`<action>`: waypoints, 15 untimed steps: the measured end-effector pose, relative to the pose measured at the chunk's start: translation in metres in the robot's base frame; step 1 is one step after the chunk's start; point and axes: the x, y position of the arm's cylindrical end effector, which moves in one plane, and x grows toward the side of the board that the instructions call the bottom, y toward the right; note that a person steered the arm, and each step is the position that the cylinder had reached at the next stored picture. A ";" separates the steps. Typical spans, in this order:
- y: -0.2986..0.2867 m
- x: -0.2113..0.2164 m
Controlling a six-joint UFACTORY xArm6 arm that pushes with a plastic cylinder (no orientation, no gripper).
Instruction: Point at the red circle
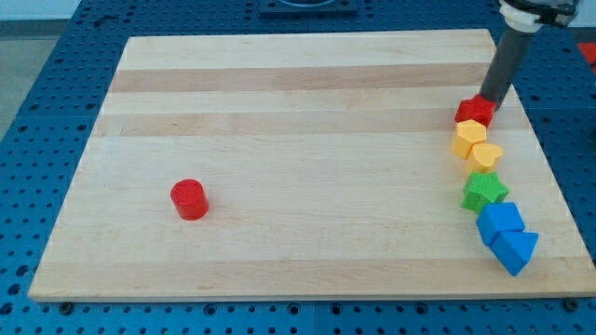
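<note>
The red circle (189, 199), a short red cylinder, stands alone on the wooden board (298, 102) at the view's lower left. My tip (489, 102) is at the view's upper right, far from the red circle, and touches the back of a red star-like block (473, 111). The rod rises from there to the view's top right.
Blocks form a line down the board's right edge: the red one, a yellow hexagon (470, 139), a yellow heart (484, 155), a green star (484, 192), a blue block (500, 221) and a blue triangle (515, 249). The board's right edge is close beside them.
</note>
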 end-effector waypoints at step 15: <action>-0.216 0.103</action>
